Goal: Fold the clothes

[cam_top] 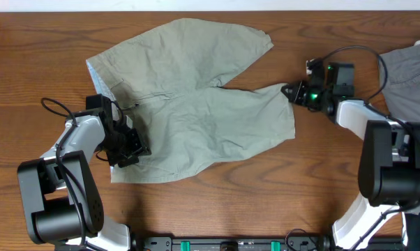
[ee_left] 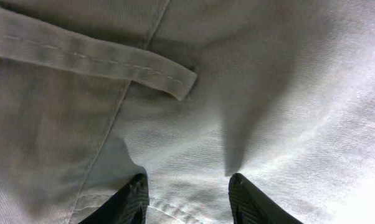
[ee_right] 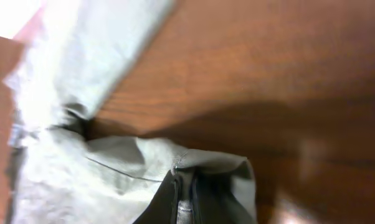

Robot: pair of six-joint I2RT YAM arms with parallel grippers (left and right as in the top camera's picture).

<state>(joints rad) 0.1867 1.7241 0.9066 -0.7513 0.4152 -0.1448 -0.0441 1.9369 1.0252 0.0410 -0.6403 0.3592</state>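
Mostly flat shorts (cam_top: 196, 111), left end effector (ee_left: 186, 198) partly open, right end effector (cam_top: 288, 91) pinching their hem.

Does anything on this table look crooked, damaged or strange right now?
Nothing is torn or spilled. The shorts lie wrinkled and slanted, legs spread apart, and the right gripper pinches one leg's hem corner into a point. A grey garment lies half out of view at the right edge.
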